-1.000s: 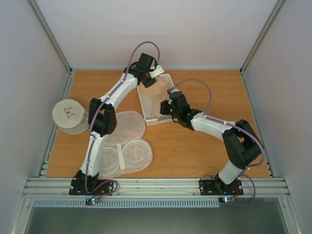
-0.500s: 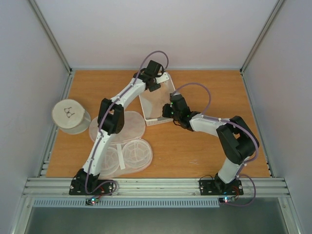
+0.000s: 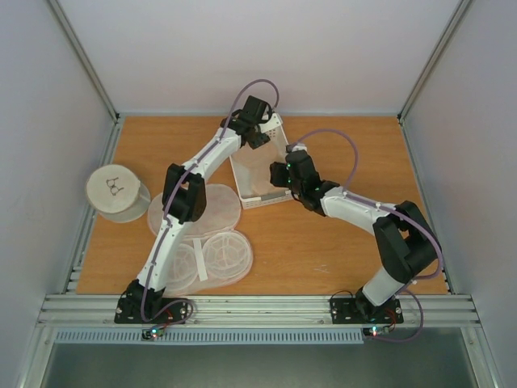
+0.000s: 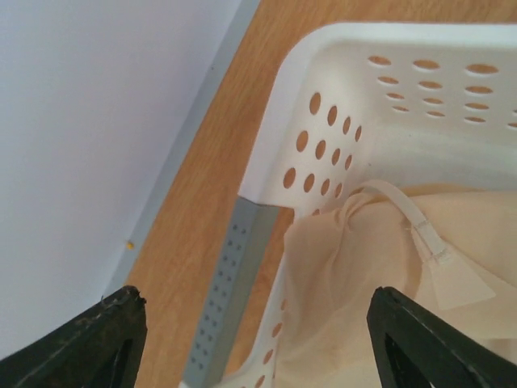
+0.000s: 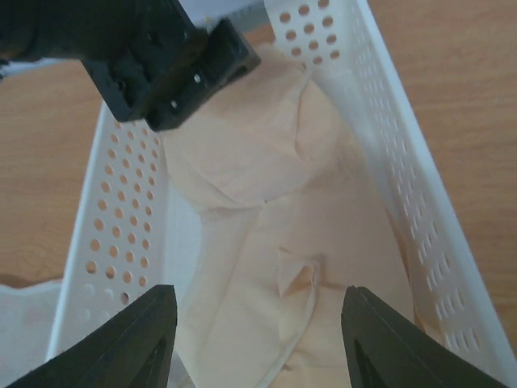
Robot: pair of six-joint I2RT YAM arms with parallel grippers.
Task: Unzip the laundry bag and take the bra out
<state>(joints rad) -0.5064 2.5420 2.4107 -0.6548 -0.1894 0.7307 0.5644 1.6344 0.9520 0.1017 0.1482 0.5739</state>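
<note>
The peach-beige bra (image 3: pixel 257 168) lies crumpled inside the white perforated basket (image 3: pixel 262 202). My left gripper (image 3: pixel 257 134) hangs over the basket's far end, open and holding nothing. In the left wrist view the bra (image 4: pixel 380 275) and its strap lie below the left gripper (image 4: pixel 258 343). My right gripper (image 3: pixel 281 172) hovers open over the basket's near end. In the right wrist view the bra (image 5: pixel 275 202) lies loose under the right gripper (image 5: pixel 258 343). The laundry bag (image 3: pixel 206 242) lies spread open on the table, left of the basket, with its white mesh showing.
A round white container with a black drawing (image 3: pixel 117 192) stands at the table's left edge. Grey enclosure walls close in the left, right and back. The basket's walls (image 5: pixel 408 170) rise on both sides of the bra. The left arm's links stretch over the laundry bag.
Both grippers have opened and let go of the bra, which now rests in the basket. The left gripper shifted right over the basket's far end; the right gripper drew back slightly.
</note>
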